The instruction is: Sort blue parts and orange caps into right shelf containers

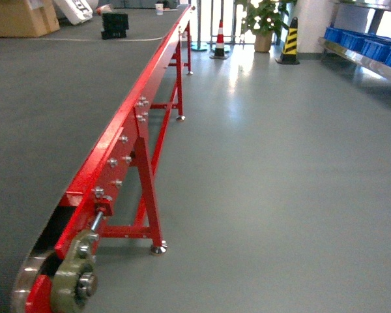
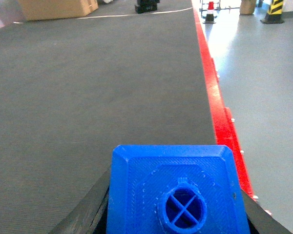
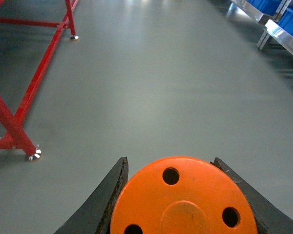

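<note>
**Both arms loaded: block on the left, cap on the right**

The blue part [image 2: 178,192], a bright ribbed block, shows its knobbed end face to the left wrist camera, its long axis running along the view. The left fingers [image 2: 85,214] clamp its sides above the grey table [image 2: 88,87]. The orange cap [image 3: 183,197] presents its flat, holed top to the right wrist camera. The right fingers [image 3: 107,195] grip its rim over the floor [image 3: 161,83]. Blue containers [image 1: 368,44] sit on the shelf [image 1: 358,59] far right.

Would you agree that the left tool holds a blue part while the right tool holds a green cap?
Not quite: the cap in the right tool is orange, not green, as the right wrist view shows. The left tool does hold a blue part.
</note>
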`<state>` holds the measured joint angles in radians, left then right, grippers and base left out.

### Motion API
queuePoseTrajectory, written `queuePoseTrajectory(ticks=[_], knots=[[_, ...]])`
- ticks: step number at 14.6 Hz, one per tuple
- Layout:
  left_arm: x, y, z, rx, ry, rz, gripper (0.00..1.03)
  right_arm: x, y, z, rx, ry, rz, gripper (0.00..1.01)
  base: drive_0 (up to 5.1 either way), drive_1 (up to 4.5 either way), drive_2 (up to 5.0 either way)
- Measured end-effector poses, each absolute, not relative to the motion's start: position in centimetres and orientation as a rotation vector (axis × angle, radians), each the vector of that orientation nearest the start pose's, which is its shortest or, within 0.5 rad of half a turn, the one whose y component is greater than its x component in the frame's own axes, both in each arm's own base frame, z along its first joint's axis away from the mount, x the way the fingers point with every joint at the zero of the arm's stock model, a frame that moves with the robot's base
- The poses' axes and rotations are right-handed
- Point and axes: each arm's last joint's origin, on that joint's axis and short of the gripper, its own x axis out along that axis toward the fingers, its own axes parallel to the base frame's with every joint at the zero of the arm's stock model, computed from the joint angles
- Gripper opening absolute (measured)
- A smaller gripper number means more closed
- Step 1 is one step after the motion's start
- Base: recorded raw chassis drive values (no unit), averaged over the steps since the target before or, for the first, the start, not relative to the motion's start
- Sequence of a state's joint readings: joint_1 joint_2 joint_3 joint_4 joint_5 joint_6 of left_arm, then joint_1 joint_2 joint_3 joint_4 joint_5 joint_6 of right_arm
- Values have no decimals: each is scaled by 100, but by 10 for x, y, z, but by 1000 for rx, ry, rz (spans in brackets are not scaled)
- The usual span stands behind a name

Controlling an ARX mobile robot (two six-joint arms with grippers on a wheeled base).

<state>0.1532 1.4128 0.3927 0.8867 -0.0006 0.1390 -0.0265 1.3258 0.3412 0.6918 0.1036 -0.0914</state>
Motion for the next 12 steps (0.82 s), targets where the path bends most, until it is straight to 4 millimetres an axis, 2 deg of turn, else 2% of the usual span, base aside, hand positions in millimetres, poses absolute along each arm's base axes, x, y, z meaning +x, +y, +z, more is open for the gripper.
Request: queuePoseTrajectory(ticks=[12], knots=[[251,39,174,128,142,146,45,234,-9,161,-102,295,-116,44,500,-241,-241]])
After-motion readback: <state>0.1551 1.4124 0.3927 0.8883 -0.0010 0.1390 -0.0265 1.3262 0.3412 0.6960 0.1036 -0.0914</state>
